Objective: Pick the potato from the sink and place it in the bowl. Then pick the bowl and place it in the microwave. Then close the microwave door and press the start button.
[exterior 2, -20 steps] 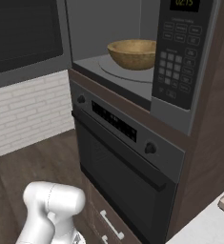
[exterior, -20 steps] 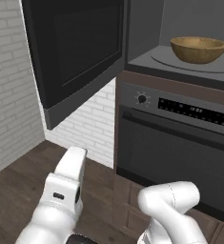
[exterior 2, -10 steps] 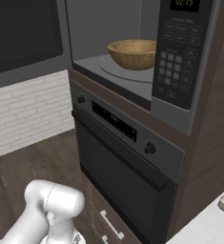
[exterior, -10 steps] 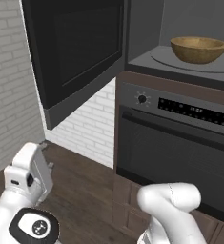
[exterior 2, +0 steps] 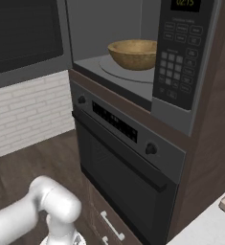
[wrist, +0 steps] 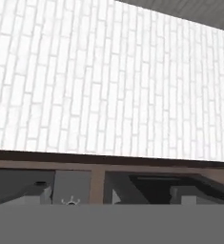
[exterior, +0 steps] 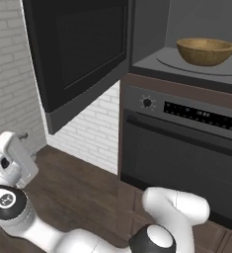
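Bowl (exterior: 206,51) sits on the round turntable (exterior: 196,63) inside the microwave (exterior 2: 133,72), tan-brown and upright, near the middle of the grey cavity; no potato can be made out in it from these angles. Door (exterior: 80,54) hangs swung wide to the left, its black window facing the room, its lower edge overhanging the white brick wall (exterior: 95,131). Keypad (exterior 2: 174,72) runs down the microwave's right side beneath a small lit display. Below the cavity is the oven (exterior: 186,148), with a knob (exterior: 147,103) at the left end of its control strip and a long dark handle across its glass front. Arm rises from the base in the foreground, and the hand (exterior: 11,160) is at the far left of the left base view, low over the dark wood floor and well apart from the door and bowl. Fingers stand wide apart with nothing between them, though the tips themselves are hard to make out. Brick wall above a brown band shows ahead of the hand.
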Controlling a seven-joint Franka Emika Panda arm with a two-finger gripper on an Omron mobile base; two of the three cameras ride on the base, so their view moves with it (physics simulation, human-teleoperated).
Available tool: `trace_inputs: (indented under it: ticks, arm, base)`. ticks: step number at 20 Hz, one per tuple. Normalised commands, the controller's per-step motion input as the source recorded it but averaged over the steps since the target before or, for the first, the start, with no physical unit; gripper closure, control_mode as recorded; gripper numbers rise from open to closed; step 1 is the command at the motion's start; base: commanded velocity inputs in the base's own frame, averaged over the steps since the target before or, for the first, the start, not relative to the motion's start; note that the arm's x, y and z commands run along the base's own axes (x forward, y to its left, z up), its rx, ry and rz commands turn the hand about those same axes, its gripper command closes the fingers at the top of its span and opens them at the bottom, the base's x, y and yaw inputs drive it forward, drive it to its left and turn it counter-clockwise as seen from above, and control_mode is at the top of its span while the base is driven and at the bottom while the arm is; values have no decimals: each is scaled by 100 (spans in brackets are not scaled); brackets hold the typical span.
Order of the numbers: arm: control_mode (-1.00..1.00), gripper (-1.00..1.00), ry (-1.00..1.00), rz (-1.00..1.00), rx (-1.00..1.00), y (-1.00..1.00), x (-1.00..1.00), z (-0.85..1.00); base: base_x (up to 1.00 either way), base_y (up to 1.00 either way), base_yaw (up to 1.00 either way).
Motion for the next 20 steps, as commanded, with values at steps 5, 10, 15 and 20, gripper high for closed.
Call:
trace_inputs:
  ticks: [5, 10, 15, 20]
  arm:
    - [-100, -100, 0, -16, -10, 57, 83, -8]
    - [-100, -100, -4, -13, -2, 9, 41, 7]
    - [-100, -100, -14, -6, 0, -29, 21, 27]
    - [-100, -100, -17, -1, 4, -42, 5, 48]
  base:
    - [0, 0, 0]
    - [0, 0, 0]
    - [0, 0, 0]
    - [0, 0, 0]
